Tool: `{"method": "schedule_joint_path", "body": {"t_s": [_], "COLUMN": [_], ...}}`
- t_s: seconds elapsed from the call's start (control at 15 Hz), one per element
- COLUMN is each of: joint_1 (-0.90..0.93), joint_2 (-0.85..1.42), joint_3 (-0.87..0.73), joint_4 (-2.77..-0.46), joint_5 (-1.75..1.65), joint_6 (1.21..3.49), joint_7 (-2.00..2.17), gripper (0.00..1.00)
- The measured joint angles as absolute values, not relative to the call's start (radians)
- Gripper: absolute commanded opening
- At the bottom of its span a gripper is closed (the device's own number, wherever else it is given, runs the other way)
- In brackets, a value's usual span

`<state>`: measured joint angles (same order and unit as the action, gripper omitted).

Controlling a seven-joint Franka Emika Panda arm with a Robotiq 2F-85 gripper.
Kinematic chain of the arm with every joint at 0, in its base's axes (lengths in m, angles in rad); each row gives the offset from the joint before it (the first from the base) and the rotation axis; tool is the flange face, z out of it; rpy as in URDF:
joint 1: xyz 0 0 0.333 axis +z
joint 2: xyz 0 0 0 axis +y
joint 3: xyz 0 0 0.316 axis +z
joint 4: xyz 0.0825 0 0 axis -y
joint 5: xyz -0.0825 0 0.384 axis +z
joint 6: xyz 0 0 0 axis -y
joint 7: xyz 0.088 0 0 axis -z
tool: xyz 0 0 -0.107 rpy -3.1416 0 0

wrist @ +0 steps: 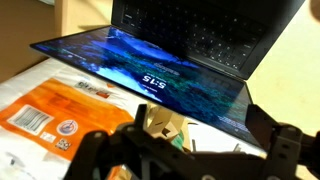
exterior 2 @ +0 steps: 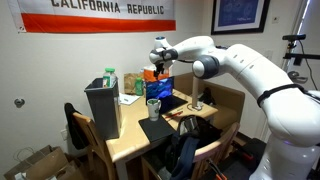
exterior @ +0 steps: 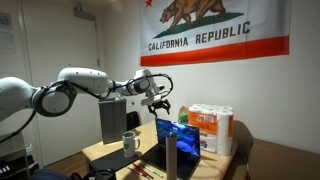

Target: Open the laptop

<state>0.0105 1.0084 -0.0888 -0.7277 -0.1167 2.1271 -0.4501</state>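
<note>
On the wooden bench (exterior 2: 126, 146), right of the upright dark grey box (exterior: 113, 120), our gripper (exterior: 158, 102) hangs wide and empty above the thin black laptop (exterior: 178, 138), whose blue-lit lid already stands raised. We judge that pushing further could strain the hinge or shove the laptop into the white-and-orange paper-towel pack (exterior: 212, 126).

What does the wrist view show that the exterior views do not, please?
Only the wrist view shows the keys of the keyboard on the laptop and the digits on its blue screen. Only the exterior views show the California flag, the robot arm and the upright dark grey box. Both show the laptop open, its screen lit, next to the paper-towel pack.
</note>
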Motion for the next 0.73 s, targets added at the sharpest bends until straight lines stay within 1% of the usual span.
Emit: {"method": "schedule_joint_path", "body": {"t_s": [0.27, 0.53, 0.73], "joint_1": [0.018, 0.017, 0.017], "joint_2": [0.952, 0.896, 0.894], "joint_3": [-0.082, -0.051, -0.050], "joint_4": [-0.734, -0.800, -0.807], "joint_5": [-0.115, -0.107, -0.106], "joint_6": [2.063, 2.061, 2.061], "joint_7": [-0.526, -0.575, -0.578], "gripper": [1.00, 1.00, 1.00]}}
